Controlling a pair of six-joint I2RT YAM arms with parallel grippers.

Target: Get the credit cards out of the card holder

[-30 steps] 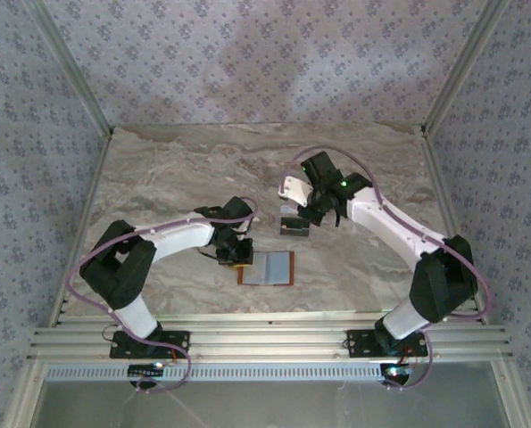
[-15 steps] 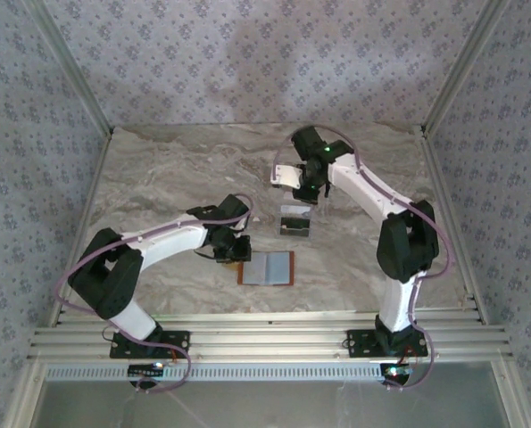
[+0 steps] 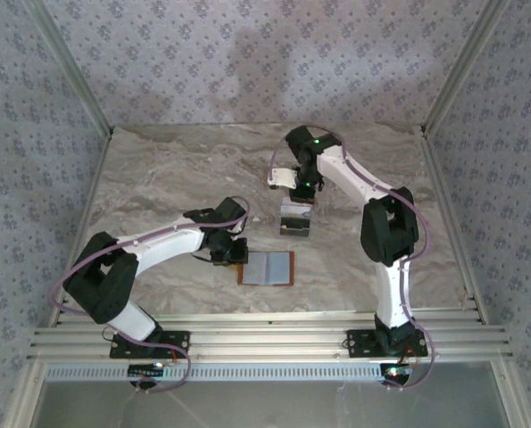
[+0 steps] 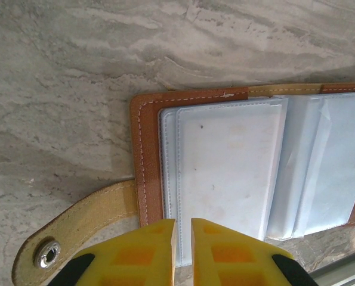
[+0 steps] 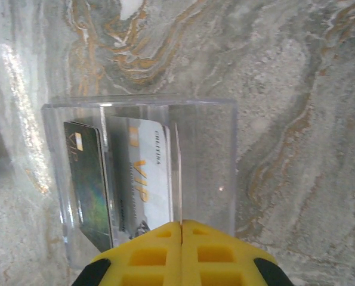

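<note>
The brown card holder (image 3: 267, 267) lies open on the table, its pale grey-blue panels up. In the left wrist view its leather rim (image 4: 146, 155) shows. My left gripper (image 4: 183, 221) is at the holder's left edge, jaws closed to a narrow slit with nothing pinched. My right gripper (image 5: 181, 225) is shut on a thin pale credit card (image 5: 178, 173), seen edge-on over the clear tray (image 5: 207, 155). A dark card (image 5: 90, 185) and a white VIP card (image 5: 142, 179) stand in that tray. From above, the right gripper (image 3: 302, 189) hangs just behind the tray (image 3: 294, 220), and the left gripper (image 3: 236, 254) is at the holder's left edge.
A tan strap with a metal snap (image 4: 49, 253) sticks out from the holder's left side. The marble table runs back to a patterned wall, with metal rails along both sides and the near edge (image 3: 265, 343).
The right arm has moved down and back, carrying its gripper left to just behind the clear tray. The left gripper has stayed at the holder's left edge.
</note>
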